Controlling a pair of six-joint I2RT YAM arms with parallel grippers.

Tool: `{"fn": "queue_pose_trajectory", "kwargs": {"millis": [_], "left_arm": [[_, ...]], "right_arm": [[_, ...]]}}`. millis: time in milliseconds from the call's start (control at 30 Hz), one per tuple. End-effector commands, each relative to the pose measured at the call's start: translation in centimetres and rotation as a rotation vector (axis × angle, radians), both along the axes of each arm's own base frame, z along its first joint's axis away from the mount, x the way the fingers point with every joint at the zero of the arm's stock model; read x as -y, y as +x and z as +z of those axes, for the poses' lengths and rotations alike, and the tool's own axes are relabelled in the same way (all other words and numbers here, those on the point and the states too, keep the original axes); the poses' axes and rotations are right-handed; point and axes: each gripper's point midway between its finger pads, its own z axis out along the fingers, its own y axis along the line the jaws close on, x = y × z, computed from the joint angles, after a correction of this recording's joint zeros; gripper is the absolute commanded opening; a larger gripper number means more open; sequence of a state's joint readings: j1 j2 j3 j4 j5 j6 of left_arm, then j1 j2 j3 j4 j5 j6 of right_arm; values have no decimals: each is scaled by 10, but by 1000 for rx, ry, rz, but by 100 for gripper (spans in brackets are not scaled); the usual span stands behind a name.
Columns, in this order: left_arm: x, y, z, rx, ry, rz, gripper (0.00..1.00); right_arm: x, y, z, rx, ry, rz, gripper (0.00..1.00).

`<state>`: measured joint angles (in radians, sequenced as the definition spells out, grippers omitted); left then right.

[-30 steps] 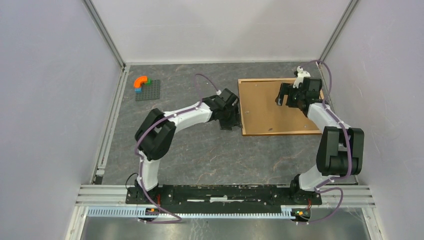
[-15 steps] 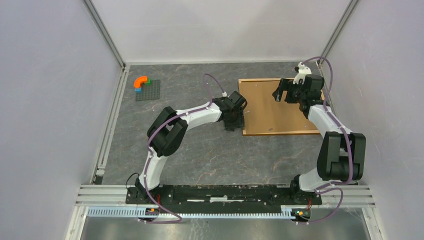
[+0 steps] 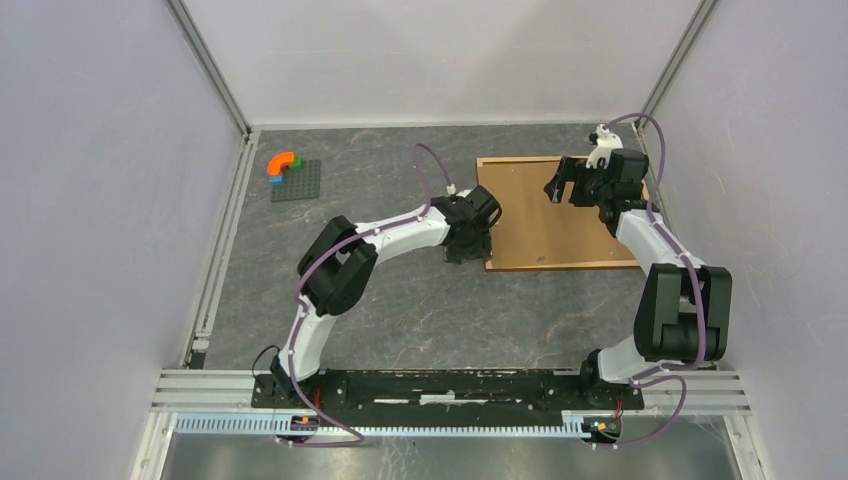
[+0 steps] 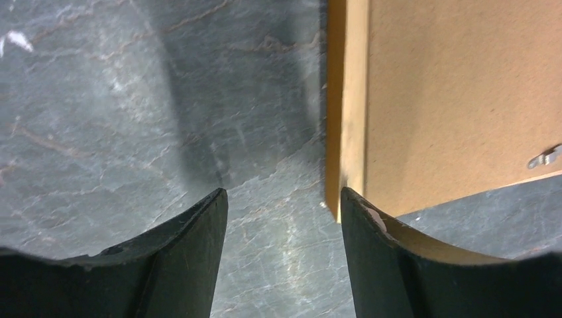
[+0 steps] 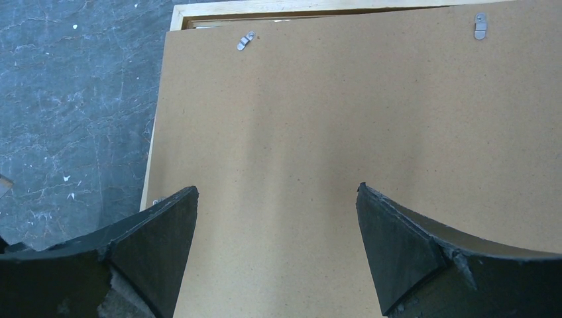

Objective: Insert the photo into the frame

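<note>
The left claw (image 3: 462,250) is low over the grey table (image 3: 400,300). It is at the near left corner of the frame (image 3: 560,266). Its two fingers are apart and nothing is gripped between them. The finger on its right sits over that corner. The frame's pale wood edge runs away from the claw, just inside that finger. I cannot tell if the finger touches the wood. Under the other finger there is only table.

The frame lies flat and face down on the table. It is to the right of the left claw and reaches farther away from it. A brown backing board (image 3: 540,225) lies on the back of the frame. A small metal clip (image 4: 545,158) sits near the board's edge, to the right of the left claw.

Farther on, the right claw (image 3: 560,188) hangs above the board. Its fingers are spread very wide and hold nothing. The board fills the space under them. Ahead of this claw, two more clips (image 5: 246,41) sit by the board's edge, next to the frame's wood strip.

Far off to the left of the left claw, an orange toy curve (image 3: 283,163) sits on a dark brick plate (image 3: 297,182).
</note>
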<state>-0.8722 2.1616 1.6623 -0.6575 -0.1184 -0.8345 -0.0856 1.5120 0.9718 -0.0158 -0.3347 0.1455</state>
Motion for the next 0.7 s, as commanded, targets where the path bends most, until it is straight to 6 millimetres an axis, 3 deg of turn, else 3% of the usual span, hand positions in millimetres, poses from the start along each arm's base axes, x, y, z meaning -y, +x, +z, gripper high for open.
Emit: {"fn": "queue_pose_trajectory", "kwargs": {"millis": [0, 167, 267, 333, 433, 567, 667], "left_arm": [[-123, -74, -60, -232, 471, -40, 68], [-175, -103, -75, -294, 491, 17, 69], [-179, -105, -55, -232, 443, 10, 72], [-171, -98, -31, -164, 367, -15, 76], [-140, -84, 11, -74, 194, -92, 84], [-90, -74, 63, 19, -61, -205, 92], [-65, -74, 90, 52, -196, -269, 94]], "right_arm": [[3, 2, 18, 58, -16, -15, 94], [0, -1, 4, 2, -42, -4, 94], [-3, -1, -1, -15, -63, 11, 96], [5, 3, -7, -44, -91, -19, 98], [32, 13, -16, -100, -176, -89, 98], [94, 31, -22, -147, -323, -274, 98], [137, 52, -24, -155, -341, -390, 98]]}}
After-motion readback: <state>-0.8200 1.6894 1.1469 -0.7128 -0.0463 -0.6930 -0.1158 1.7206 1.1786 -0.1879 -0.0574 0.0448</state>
